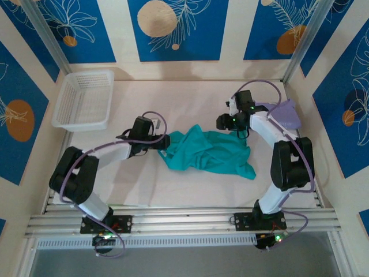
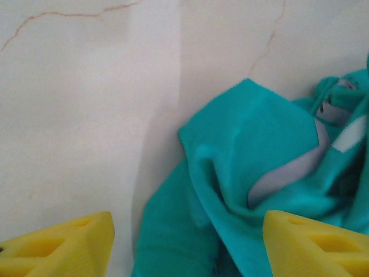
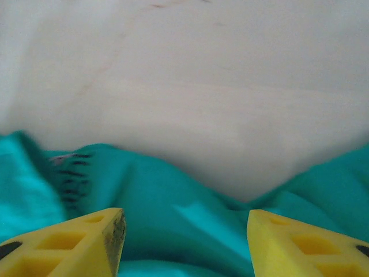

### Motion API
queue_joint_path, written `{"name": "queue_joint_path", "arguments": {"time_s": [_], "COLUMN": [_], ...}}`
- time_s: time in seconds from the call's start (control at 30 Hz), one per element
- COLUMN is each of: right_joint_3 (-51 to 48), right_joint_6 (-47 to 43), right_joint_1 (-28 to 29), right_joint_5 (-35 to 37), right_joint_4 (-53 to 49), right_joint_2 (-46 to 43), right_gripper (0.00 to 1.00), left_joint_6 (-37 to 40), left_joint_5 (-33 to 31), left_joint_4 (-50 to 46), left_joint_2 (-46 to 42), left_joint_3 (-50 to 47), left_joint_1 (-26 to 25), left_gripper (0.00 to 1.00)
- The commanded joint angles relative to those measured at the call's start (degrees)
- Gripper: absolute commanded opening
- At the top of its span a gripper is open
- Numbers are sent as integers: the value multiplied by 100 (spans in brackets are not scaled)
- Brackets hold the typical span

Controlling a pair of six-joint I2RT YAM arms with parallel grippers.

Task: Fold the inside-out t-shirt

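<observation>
The inside-out t-shirt [image 1: 210,151] is a teal-green crumpled heap in the middle of the table. My left gripper [image 1: 165,142] is low at its left edge. In the left wrist view the left gripper [image 2: 187,248] is open, its yellow fingers [image 2: 63,248] wide apart, with bunched folds of the t-shirt [image 2: 248,144] lying between and ahead of them. My right gripper [image 1: 233,124] hangs over the shirt's far right corner. In the right wrist view the right gripper [image 3: 184,242] is open, and the t-shirt [image 3: 173,196] lies loose under its yellow fingertips [image 3: 305,245].
A white mesh basket [image 1: 83,99] stands at the back left. A folded pale lavender shirt [image 1: 285,115] lies at the back right, just behind the right arm. Metal frame posts and blue patterned walls close in the table [image 1: 173,98] on three sides.
</observation>
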Motion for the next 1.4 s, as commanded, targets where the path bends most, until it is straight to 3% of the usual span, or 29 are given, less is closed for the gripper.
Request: {"name": "queue_joint_path", "arguments": {"time_s": [0.0,0.13,0.33,0.4,0.5,0.6,0.63,0.87,0.97,1.1,1.17,1.27,1.37], "right_joint_3": [-70,31,438,680,862,1042,1137,1965,1530,196,-715,-2080,-2961], "right_joint_6": [-27,-115,-282,-318,-386,-489,-529,-781,-662,-428,-132,436,622], "right_joint_1": [6,65,170,200,208,154,128,-175,-204,-182,-172,-128,-20], "right_joint_5": [342,562,929,941,895,781,761,428,286,252,342,249,65], "right_joint_4": [-167,-299,-470,-547,-422,-207,-149,282,658,1197,1380,1539,1438], "right_joint_2": [332,676,1370,1620,1650,1366,1249,-275,-1172,-2496,-3152,-3872,-4194], "right_gripper": [61,66,66,54,23,2,0,0,0,0,3,26,44], "left_joint_6": [-274,-533,-685,-676,-612,-607,-605,-349,-321,-326,-258,-116,7], "left_joint_5": [692,1098,1299,1233,1223,1138,1122,902,900,1091,1071,926,697], "left_joint_4": [401,714,986,960,977,1053,1070,908,1078,1511,1434,1128,581], "left_joint_2": [355,730,963,964,898,784,736,-160,-773,-1688,-2127,-2611,-2874], "left_joint_3": [306,364,348,372,432,560,646,1754,1678,772,165,-861,-1550], "left_joint_1": [68,68,67,75,106,211,259,488,479,397,305,110,76], "left_gripper": [68,62,41,30,13,2,0,0,0,0,10,45,57]}}
